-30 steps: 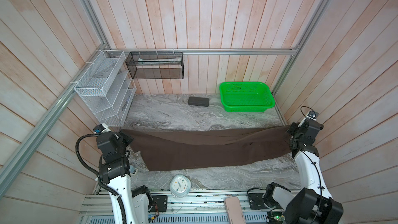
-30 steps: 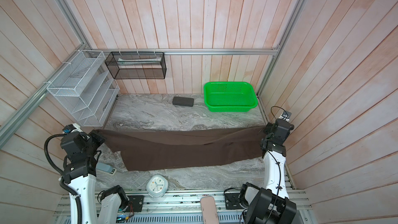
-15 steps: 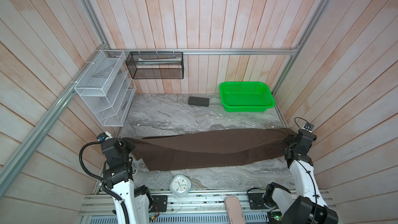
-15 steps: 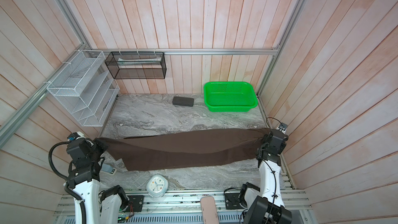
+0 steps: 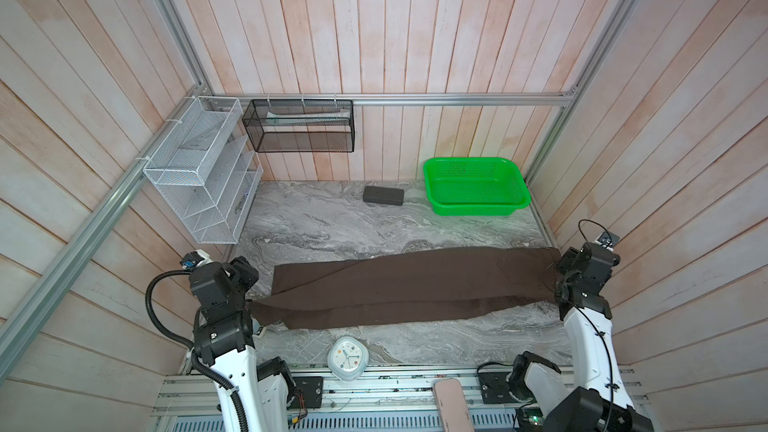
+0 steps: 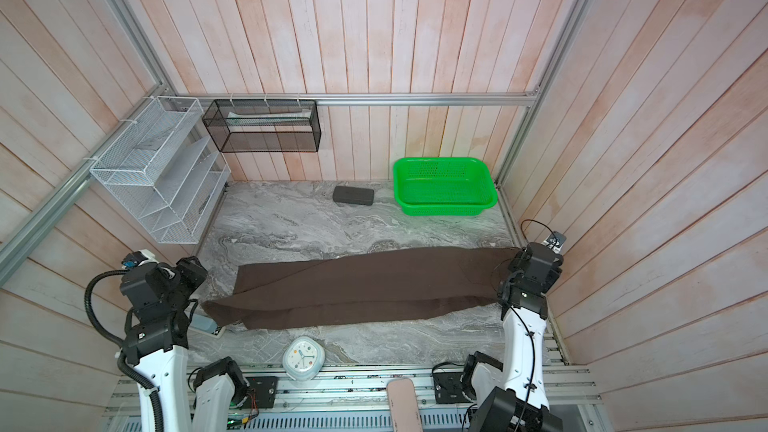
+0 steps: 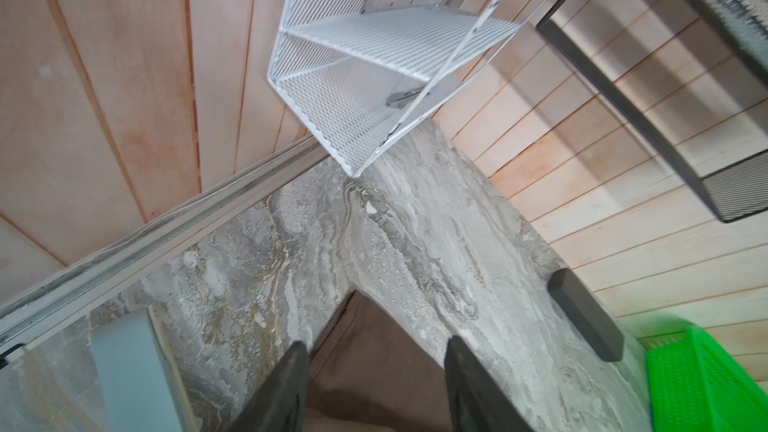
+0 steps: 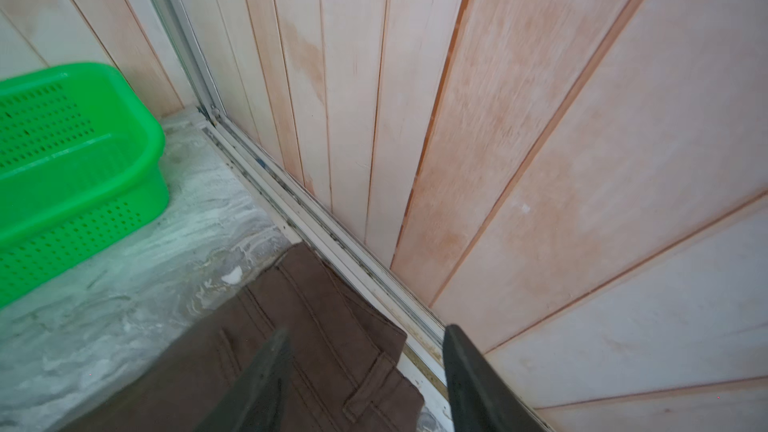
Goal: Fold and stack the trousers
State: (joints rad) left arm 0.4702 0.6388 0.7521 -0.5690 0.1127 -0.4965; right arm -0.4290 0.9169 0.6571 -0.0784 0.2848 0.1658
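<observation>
The dark brown trousers (image 5: pixel 407 284) lie folded lengthwise in a long band across the near part of the marble table (image 5: pixel 332 222), in both top views. My left gripper (image 5: pixel 248 282) stands at the leg-hem end. In the left wrist view it (image 7: pixel 376 347) is open, and a brown hem corner (image 7: pixel 374 371) lies loose between its fingers. My right gripper (image 5: pixel 559 282) is at the waistband end, close to the right wall. It (image 8: pixel 365 332) is open above the waistband and belt loop (image 8: pixel 332 334), gripping nothing.
A green basket (image 5: pixel 476 187) and a dark grey case (image 5: pixel 383 195) sit at the back. A white wire rack (image 5: pixel 203 168) and a black mesh basket (image 5: pixel 299 126) hang on the walls. A clock (image 5: pixel 348 357) sits at the front edge. A grey-blue object (image 6: pixel 203 322) lies by the left gripper.
Both grippers came down toward the near side with the stretched trousers, then opened. The cloth, held taut above the table before, now rests on it.
</observation>
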